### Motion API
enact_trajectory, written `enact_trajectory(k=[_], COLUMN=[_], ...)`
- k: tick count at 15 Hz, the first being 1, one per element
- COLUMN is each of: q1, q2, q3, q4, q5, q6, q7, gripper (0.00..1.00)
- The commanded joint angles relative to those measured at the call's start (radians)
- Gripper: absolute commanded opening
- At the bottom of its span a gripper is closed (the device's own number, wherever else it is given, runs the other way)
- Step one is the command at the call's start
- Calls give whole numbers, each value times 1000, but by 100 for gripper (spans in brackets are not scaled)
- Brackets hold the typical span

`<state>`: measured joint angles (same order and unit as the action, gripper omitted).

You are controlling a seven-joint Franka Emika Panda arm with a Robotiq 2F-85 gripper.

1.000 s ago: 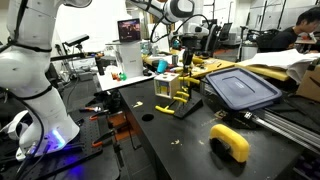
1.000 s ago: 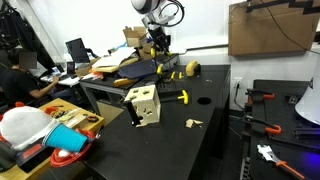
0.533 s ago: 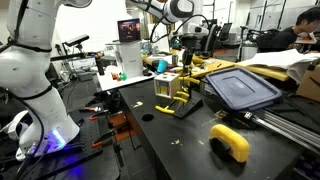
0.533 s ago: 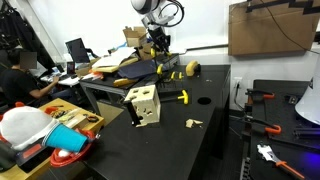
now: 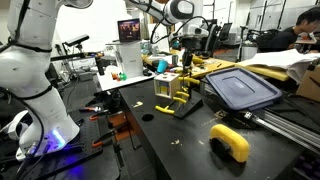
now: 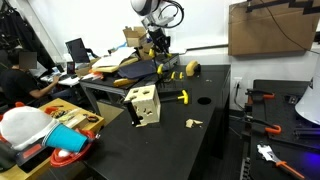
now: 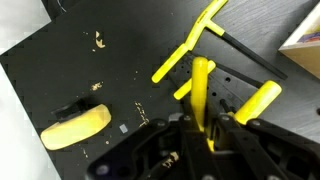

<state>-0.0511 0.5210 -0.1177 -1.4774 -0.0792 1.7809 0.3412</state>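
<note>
gripper (image 7: 203, 138) bottom centre of wrist view, jaws clamped on yellow peg (image 7: 200, 85), yellow T-tool (image 7: 186, 55) upper right, yellow block (image 7: 75, 127) lower left

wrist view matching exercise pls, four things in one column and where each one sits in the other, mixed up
Things:
1. thin yellow rod
2. chunky yellow block
3. long yellow bar with a black shaft
4. pale wooden box

Places:
a. cut off at the right edge of the picture
b. clamped between the jaws
c. lower left, lying on the black table
d. upper middle, lying flat and slanted

Pairs: 1-b, 2-c, 3-d, 4-a
</note>
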Motion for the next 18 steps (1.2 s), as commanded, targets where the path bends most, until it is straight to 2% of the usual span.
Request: enact_trajectory(k=[1,18], q1=[11,27], q2=[7,12], q3=[-7,-7], q4=[23,27], q5=[-14,-54], q6=[4,12], q7=[12,12], gripper=[4,4])
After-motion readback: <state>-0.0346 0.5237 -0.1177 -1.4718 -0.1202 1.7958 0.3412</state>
